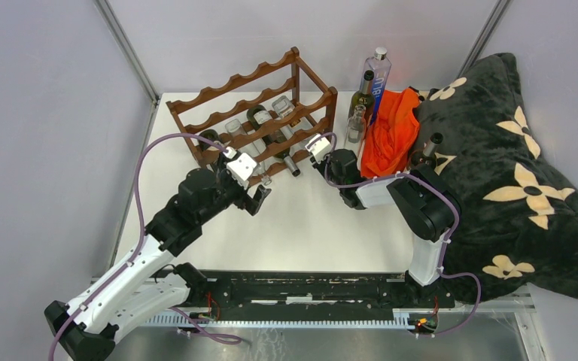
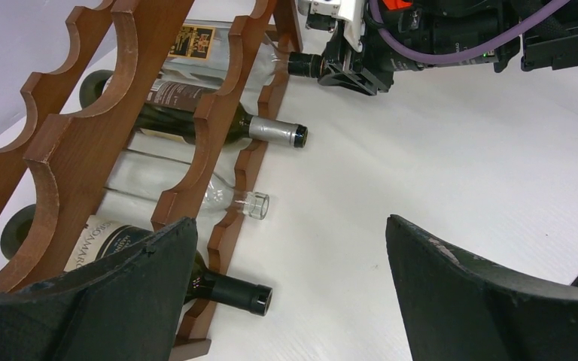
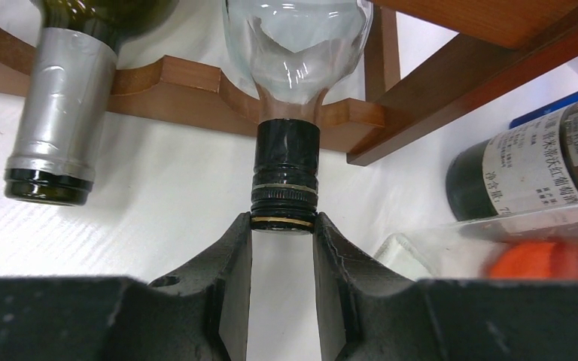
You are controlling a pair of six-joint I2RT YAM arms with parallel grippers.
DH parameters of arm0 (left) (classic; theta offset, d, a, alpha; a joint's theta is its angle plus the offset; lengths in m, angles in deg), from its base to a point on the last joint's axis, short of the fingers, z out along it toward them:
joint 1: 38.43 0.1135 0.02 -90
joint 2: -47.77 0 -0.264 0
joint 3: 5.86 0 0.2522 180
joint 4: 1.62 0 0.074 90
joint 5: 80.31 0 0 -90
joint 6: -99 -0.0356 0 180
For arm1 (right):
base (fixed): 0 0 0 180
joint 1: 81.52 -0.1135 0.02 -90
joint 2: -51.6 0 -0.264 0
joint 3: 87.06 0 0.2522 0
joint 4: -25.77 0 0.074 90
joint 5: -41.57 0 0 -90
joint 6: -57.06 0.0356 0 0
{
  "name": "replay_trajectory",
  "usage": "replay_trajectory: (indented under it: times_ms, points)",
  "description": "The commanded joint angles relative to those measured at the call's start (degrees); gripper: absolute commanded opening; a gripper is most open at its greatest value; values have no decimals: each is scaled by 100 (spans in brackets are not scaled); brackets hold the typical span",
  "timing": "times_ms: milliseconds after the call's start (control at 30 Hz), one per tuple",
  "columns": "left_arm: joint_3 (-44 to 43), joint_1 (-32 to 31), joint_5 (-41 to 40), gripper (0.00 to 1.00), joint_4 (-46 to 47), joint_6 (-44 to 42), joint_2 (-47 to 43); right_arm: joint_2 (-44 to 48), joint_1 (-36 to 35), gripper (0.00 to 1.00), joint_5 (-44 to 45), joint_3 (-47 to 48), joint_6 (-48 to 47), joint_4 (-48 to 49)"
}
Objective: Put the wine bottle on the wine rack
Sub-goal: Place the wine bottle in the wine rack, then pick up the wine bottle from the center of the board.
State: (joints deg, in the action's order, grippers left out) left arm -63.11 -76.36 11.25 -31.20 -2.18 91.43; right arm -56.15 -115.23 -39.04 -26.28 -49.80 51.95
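One wine bottle (image 3: 286, 162) lies in the wine rack (image 1: 295, 71), pinched at its cap

Top view: the rack stands at the far side of the table (image 1: 323, 226). The right gripper (image 1: 308, 153) meets its lowest tier at the right end, but wrist and cable hide the fingertips. The left gripper (image 1: 260, 198) hovers just in front of the rack, arm stretched forward. More bottles (image 1: 362, 94) stand beyond, partly hidden by an orange cloth (image 1: 391, 131).

Left wrist: both fingers (image 2: 120, 301) are spread wide over bare table, holding nothing. Four necks (image 2: 244, 201) poke past the bottom rail; the upper tiers are cut off.

Right wrist: only here is the grip plain, fingertips closed on the clear bottle's black cap. Its body is cut off above. A silver-foiled neighbour (image 3: 53, 113) lies alongside.
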Motion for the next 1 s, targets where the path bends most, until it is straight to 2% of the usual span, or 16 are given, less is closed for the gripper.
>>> replay_trajectory:
  times_ms: [0,133,267,433,533,833,967]
  points:
    - [-303,32,-26,100,128,439,-39,34,58,4,-179,56,511,848]
    - [-329,32,-4,100,140,519,-66,40,93,5,-466,-39,783,1028]
    - [-358,32,11,100,95,525,-75,-81,96,11,-268,157,654,869]
    - [-339,32,19,100,78,503,-118,-150,94,27,-233,219,316,689]
    - [-291,29,37,100,77,496,-176,-99,94,44,-245,224,217,591]
    - [-233,31,186,100,-24,539,-542,538,71,73,-652,37,-157,116]
    - [-255,31,328,100,-82,578,-628,975,11,83,-924,-138,-461,-266]
